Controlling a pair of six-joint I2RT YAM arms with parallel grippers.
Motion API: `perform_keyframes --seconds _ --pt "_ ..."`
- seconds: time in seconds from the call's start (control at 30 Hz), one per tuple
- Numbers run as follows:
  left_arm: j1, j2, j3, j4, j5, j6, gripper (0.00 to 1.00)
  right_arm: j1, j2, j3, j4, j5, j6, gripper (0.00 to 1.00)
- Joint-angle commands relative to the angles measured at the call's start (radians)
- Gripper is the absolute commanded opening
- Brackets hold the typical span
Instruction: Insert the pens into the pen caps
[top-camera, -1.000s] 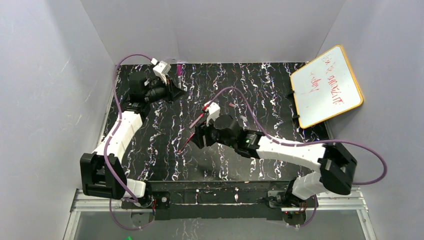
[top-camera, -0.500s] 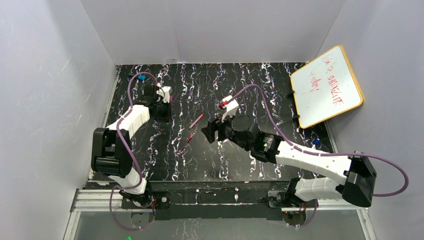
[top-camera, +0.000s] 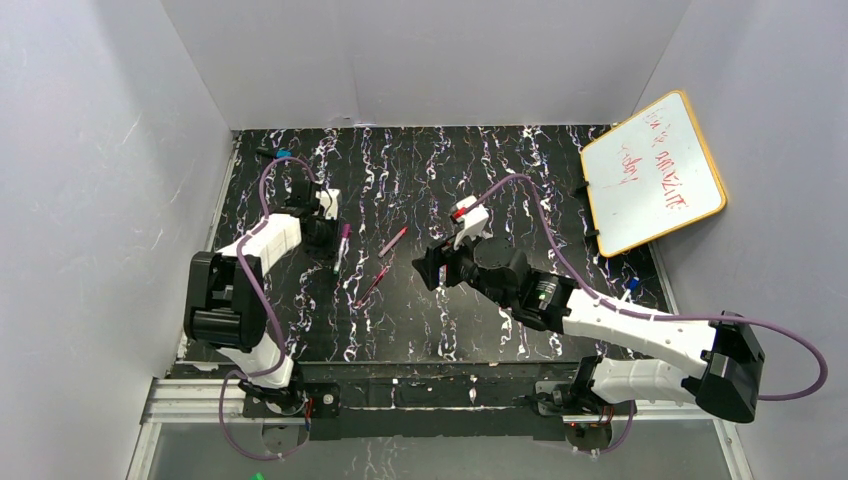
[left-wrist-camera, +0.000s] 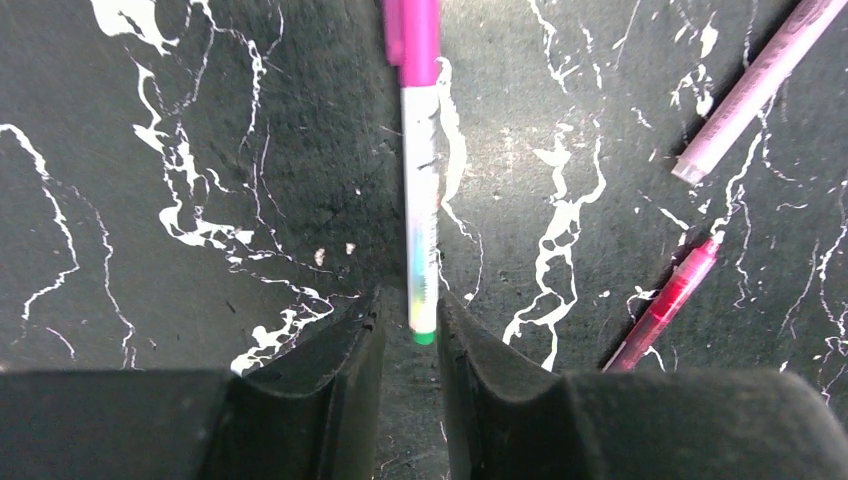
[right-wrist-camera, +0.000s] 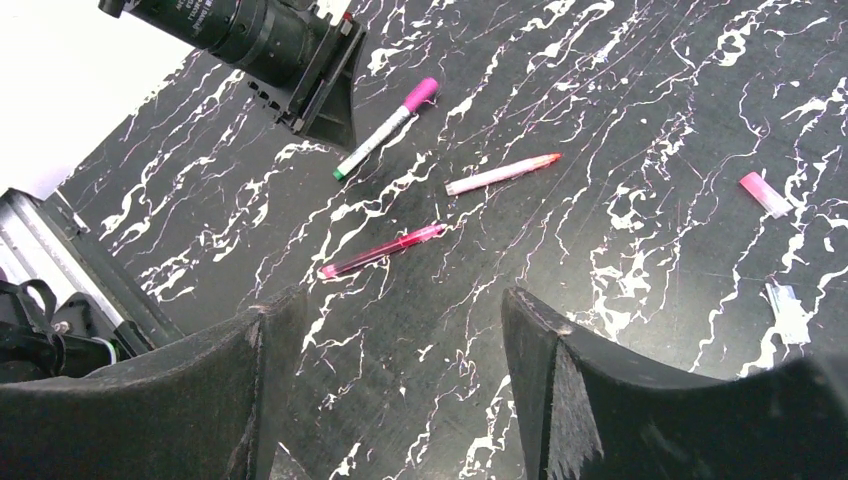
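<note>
Pens: 3 lie on the black marbled table (top-camera: 320, 320), left of centre in the top view.
Whitish pen (left-wrist-camera: 421, 210): a magenta cap (left-wrist-camera: 418, 40) is on its far end, so judged done. It lies flat down the middle of the left wrist view.
Pink pen (right-wrist-camera: 500, 172): bare reddish tip, no cap on it; top centre of the right wrist view.
Red pen (right-wrist-camera: 385, 250): just below the pink one and apart from it; no cap seen on it.
Loose caps: a pink cap (right-wrist-camera: 765, 193) and what looks like a pale cap (right-wrist-camera: 790, 315) lie at the right edge of the right wrist view, well apart from the pens.
Left gripper (left-wrist-camera: 410, 305): jaws slightly parted beside the whitish pen, not around it, so no clamp.
Right gripper (right-wrist-camera: 400, 300): jaws wide, nothing between them.
Left to do: probably 2 pens to cap.
</note>
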Motion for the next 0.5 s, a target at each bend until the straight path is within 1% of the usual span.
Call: perform_keyframes --seconds 0.0,0.13,0.33,0.4,0.47 --pt "-0.002 0.009 -0.019 -0.032 0.004 0.004 0.25 -0.004 -0.034 -0.017 0.01 0.028 0.006 0.79" --pt "-0.002 0.002 -0.012 -0.032 0.024 0.004 0.25 -0.004 -0.036 -0.024 0.005 0.028 0.013 0.79" --pt "-0.018 -0.054 0.047 0.003 0.162 0.055 0.29 -0.005 -0.034 -0.028 0.005 0.031 0.014 0.79" --pt "-0.056 -0.063 0.067 0.016 0.198 0.083 0.29 -0.006 -0.03 -0.029 0.006 0.031 0.013 0.79" --pt "-0.119 -0.062 0.087 0.024 0.208 0.12 0.29 -0.005 -0.026 -0.028 0.007 0.028 0.016 0.79"
